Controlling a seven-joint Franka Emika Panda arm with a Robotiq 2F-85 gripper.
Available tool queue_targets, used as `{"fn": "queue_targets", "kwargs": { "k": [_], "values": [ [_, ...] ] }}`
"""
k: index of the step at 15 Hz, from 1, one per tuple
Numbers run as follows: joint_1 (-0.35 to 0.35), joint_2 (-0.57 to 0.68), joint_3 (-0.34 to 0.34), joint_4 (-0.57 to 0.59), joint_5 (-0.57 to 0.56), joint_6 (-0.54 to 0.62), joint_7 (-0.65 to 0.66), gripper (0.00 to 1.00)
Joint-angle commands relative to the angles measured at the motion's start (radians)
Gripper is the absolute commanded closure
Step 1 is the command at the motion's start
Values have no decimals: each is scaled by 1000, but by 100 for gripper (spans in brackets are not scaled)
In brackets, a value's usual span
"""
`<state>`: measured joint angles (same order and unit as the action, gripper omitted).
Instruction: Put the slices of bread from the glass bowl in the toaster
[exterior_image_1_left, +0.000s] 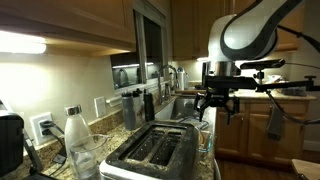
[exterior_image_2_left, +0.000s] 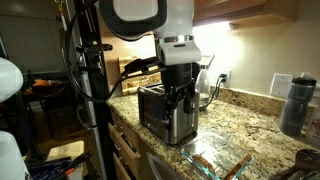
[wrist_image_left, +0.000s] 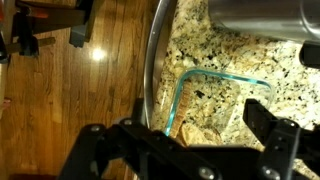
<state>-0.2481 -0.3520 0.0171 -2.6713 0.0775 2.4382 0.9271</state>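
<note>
The silver toaster with two dark slots stands on the granite counter; it also shows in an exterior view and at the top edge of the wrist view. The clear glass bowl sits on the counter beside it, near the counter's front edge. In the wrist view the bowl lies right under me, with tan slices of bread in its near end. My gripper is open and empty, hovering above the bowl, its fingers either side of the bread. It shows in both exterior views.
A tall bottle with a white top and a drinking glass stand behind the toaster, a black appliance further along. A sink with a faucet is at the back. The wooden floor lies past the counter edge.
</note>
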Motion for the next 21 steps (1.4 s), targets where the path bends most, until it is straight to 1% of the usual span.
{"fn": "queue_targets", "kwargs": {
  "k": [1, 6, 12, 21],
  "values": [
    [-13, 58, -1, 4, -40, 58, 59, 0],
    [-15, 122, -10, 16, -89, 89, 112, 0],
    [-12, 175, -40, 36, -138, 105, 172, 0],
    [8, 284, -76, 94, -175, 148, 219, 0]
  ]
}}
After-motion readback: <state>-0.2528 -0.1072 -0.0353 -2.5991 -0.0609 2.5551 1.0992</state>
